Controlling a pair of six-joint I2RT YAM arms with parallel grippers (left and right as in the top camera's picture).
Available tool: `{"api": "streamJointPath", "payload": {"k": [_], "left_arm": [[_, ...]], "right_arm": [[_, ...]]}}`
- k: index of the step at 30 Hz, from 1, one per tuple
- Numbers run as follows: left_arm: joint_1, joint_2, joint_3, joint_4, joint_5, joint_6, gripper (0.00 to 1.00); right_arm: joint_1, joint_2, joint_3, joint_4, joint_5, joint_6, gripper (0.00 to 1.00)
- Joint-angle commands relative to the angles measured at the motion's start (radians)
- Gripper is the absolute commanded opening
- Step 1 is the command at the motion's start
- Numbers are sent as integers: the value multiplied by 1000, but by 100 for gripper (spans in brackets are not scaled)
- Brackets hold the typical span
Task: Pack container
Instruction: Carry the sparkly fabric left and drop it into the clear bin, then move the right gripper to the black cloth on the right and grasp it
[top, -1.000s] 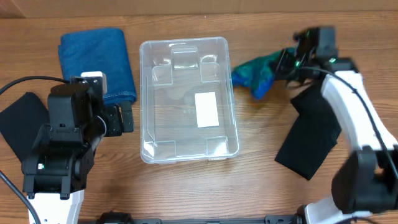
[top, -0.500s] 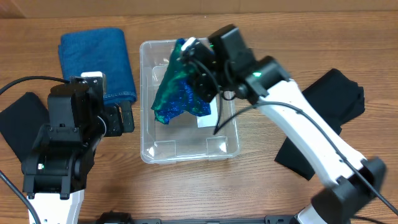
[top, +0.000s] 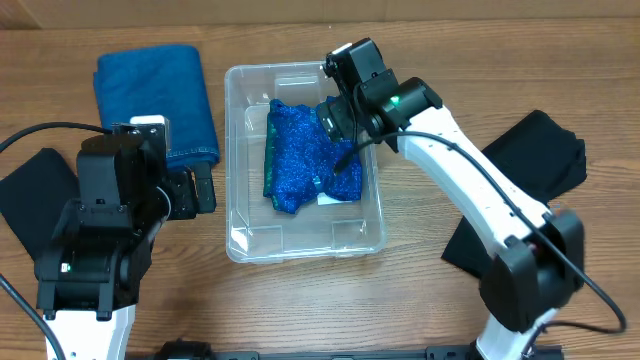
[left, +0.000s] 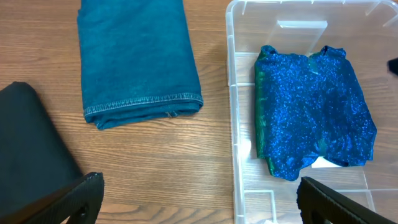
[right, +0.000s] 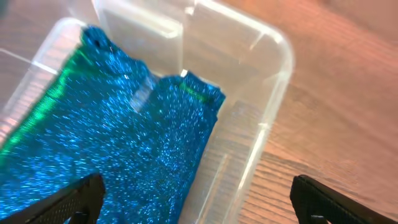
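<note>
Glitter cloth (top: 305, 155) now flat in container (top: 240, 130), both below R gripper (top: 336, 114), jaws spread

Even bright light; blurry right-wrist view.

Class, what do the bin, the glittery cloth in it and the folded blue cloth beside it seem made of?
Bin: clear glossy plastic; the table shows through.
Glittery cloth: probably synthetic fabric, metallic finish; it sparkles blue and green.
Folded blue cloth: likely denim, matte, with a stitched hem.
</note>
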Motion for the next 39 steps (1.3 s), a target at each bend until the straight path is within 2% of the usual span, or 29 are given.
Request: {"api": "streamJointPath", "payload": {"k": [1,4,5,8,9,13,16,19,26,28,29,30,31,33,36,39], "left_arm": [[0,2,27,3,8,-14,100],[0,2,27,3,8,-14,100],[0,2,27,3,8,-14,100],[0,2,27,3,8,-14,100],[0,2,27,3,8,-14,100],[0,2,27,3,8,-14,100],[0,2,27,7,8,-14,100],[0,2,27,8,8,-14,100],[0,2,27,8,8,-15,100],[0,2,27,8,8,-15,100],[0,2,27,8,8,-15,100],[0,2,27,8,8,-15,100],[0,2,27,8,9,-15,100],[0,2,27,8,8,-15,100],[0,2,27,8,8,-14,100],[0,2,27,8,8,-15,100]], "right_arm": [[-24,-251,61,-15,187,244,100],[-243,-366,60,-204,190,552,100],[-332,-375,60,-261,148,605,100],[-622,-375,31,-396,-80,628,100],[-758,-375,-21,-472,-159,627,100],[-967,-394,-234,-497,-242,558,100],[-1025,-410,-503,-413,-281,515,100],[-1025,-410,-679,-288,-283,509,100],[-1025,-397,-980,40,-317,486,100],[-1024,-376,-1036,144,-399,437,100],[-1025,-371,-1048,167,-436,433,96],[-1024,-370,-1052,175,-478,410,85],[-1025,-371,-1052,182,-525,382,54],[-1025,-371,-1051,184,-603,373,4],[-1015,-394,-1002,134,-793,253,4],[-947,-502,-845,20,-842,194,4]]}}
